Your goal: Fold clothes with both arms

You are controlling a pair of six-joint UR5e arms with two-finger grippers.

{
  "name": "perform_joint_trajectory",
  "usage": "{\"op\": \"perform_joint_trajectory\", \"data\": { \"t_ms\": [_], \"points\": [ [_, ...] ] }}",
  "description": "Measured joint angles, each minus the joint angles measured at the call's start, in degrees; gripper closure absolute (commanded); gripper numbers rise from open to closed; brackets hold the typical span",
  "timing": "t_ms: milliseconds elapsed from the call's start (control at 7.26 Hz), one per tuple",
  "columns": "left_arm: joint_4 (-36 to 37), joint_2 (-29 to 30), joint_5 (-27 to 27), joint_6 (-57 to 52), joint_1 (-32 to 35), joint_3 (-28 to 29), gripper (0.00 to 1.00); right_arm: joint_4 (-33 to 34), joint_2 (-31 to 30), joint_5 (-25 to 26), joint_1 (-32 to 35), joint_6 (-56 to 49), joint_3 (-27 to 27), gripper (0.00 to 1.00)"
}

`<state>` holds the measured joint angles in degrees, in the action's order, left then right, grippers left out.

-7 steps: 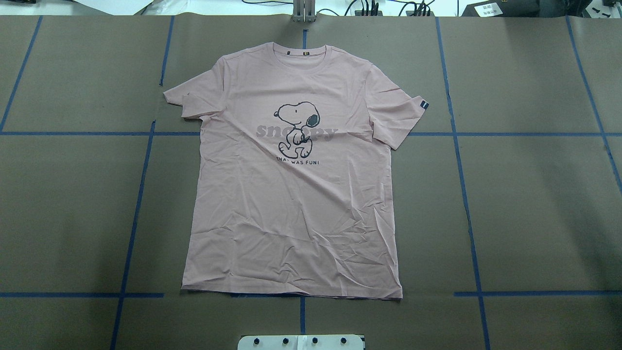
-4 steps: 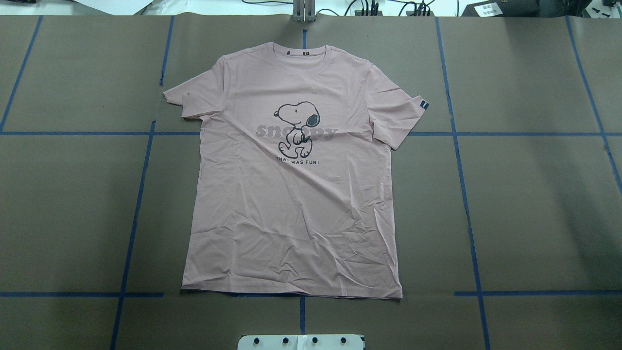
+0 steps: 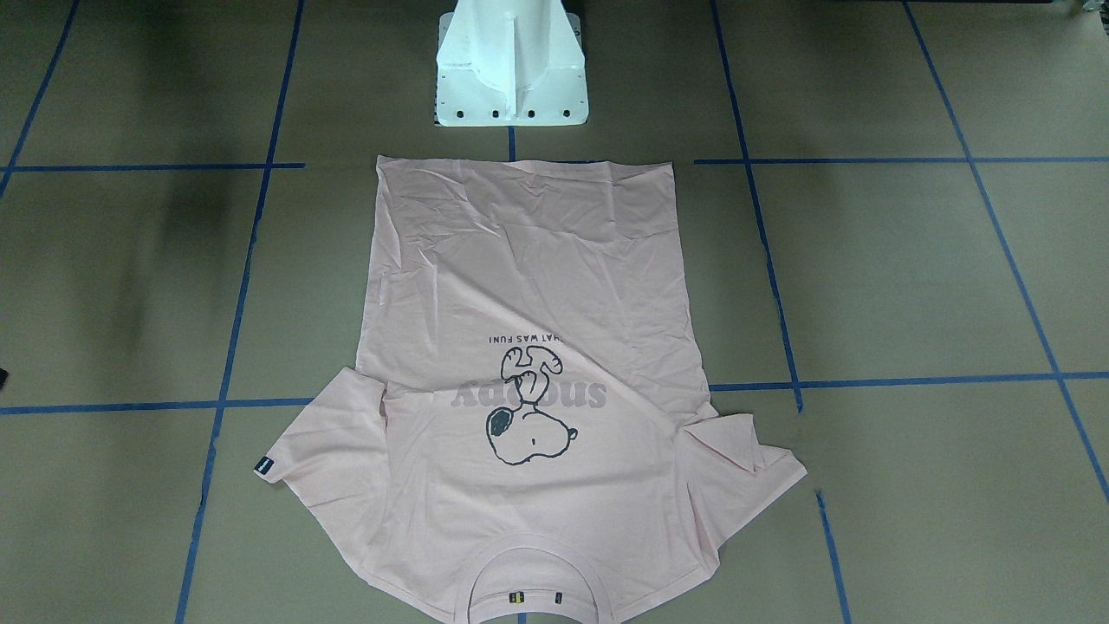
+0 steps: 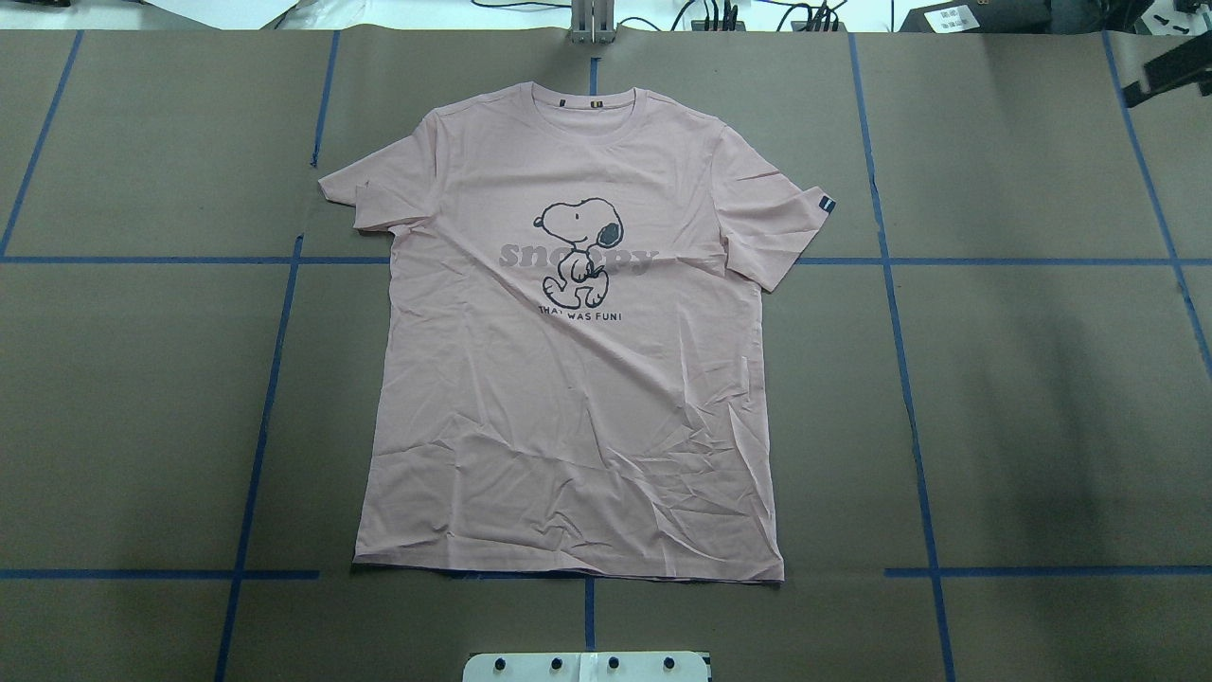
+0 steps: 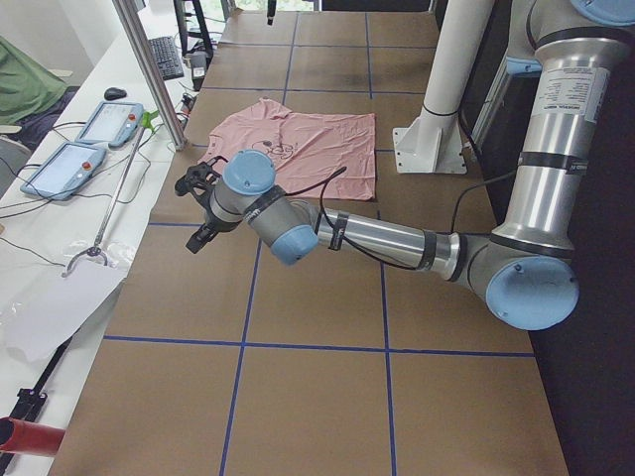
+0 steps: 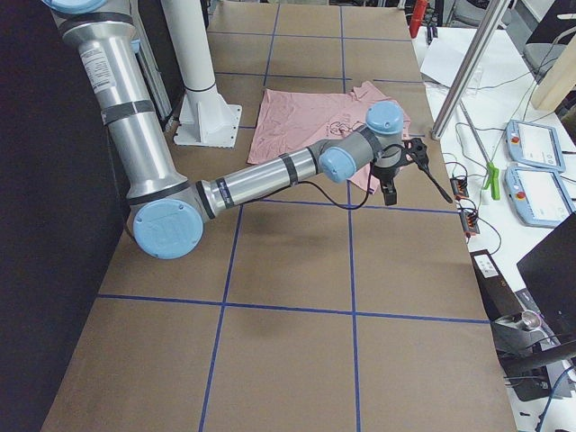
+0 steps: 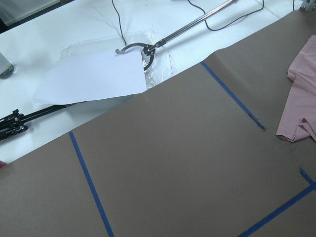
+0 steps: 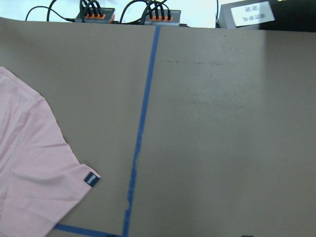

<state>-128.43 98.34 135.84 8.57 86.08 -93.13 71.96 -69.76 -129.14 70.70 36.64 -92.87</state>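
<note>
Brown blue-taped table (image 4: 1042, 379), pink T-shirt (image 4: 568, 407) flat, print up, hem wrinkled, left claw (image 5: 193, 210) and right claw (image 6: 405, 173), spread open

collar (image 3: 537, 544) of T-shirt (image 3: 528, 260): cut by btm edge, front view | sleeve tag (image 8: 90, 178): txt too small to read | left gripper (image 5: 193, 213) & right gripper (image 6: 405, 171): jaws open
</note>
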Motion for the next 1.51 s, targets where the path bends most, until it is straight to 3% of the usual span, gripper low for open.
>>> {"op": "perform_joint_trajectory", "data": {
  "t_ms": [275, 826, 1514],
  "points": [
    [-1.25, 0.09, -0.05, 2.72, -1.59, -0.28, 0.00, -2.50, 3.69, 5.89, -7.21, 9.29, 2.79, 0.36],
    [-2.84, 0.10, -0.14, 4.09, -1.96, -0.45, 0.00, -18.04, 7.15, 18.22, -19.59, 20.57, 15.56, 0.39],
    [-3.04, -0.37, -0.23, 3.90, -1.97, -0.87, 0.00, -19.36, 8.59, 21.78, -22.04, 21.25, 19.77, 0.41]
  ]
}}
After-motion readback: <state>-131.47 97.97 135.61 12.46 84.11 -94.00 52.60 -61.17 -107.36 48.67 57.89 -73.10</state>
